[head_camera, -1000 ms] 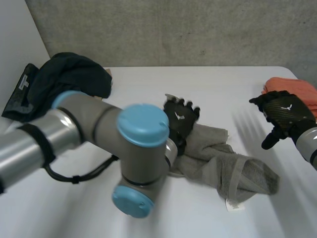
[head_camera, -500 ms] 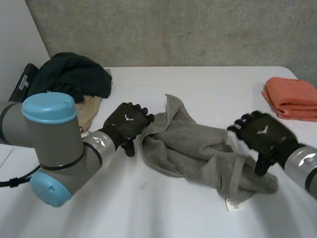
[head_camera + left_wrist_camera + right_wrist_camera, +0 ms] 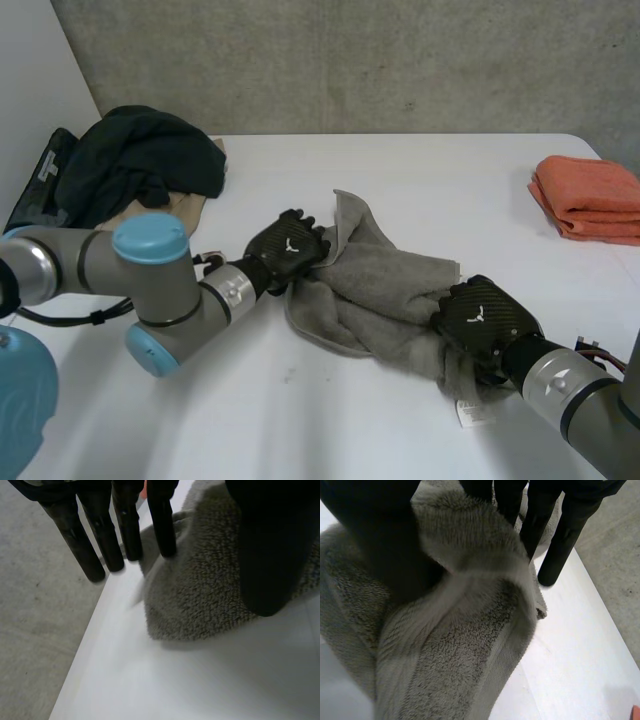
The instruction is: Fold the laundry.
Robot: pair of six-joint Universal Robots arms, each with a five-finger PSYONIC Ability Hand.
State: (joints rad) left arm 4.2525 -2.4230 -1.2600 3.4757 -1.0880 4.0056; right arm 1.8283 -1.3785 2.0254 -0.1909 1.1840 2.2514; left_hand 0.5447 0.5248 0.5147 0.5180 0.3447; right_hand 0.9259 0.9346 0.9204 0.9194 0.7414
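Note:
A crumpled grey towel (image 3: 385,295) lies in the middle of the white table (image 3: 420,170). My left hand (image 3: 288,250) rests at the towel's left edge. In the left wrist view its fingers (image 3: 125,530) stand straight at the edge of the towel (image 3: 210,595), with the thumb lying on the cloth. My right hand (image 3: 487,315) sits on the towel's right end. In the right wrist view a thick fold of the towel (image 3: 460,645) is bunched between its thumb (image 3: 375,535) and its fingers (image 3: 560,540).
A folded orange towel (image 3: 590,195) lies at the table's far right. A heap of dark clothing (image 3: 140,160) over a tan garment (image 3: 185,212) sits at the back left. A white label (image 3: 468,412) hangs from the grey towel's near right end.
The left arm swung out to the left and its hand settled at the towel's left edge. The right hand came down from the far right onto the towel's right end and closed on it.

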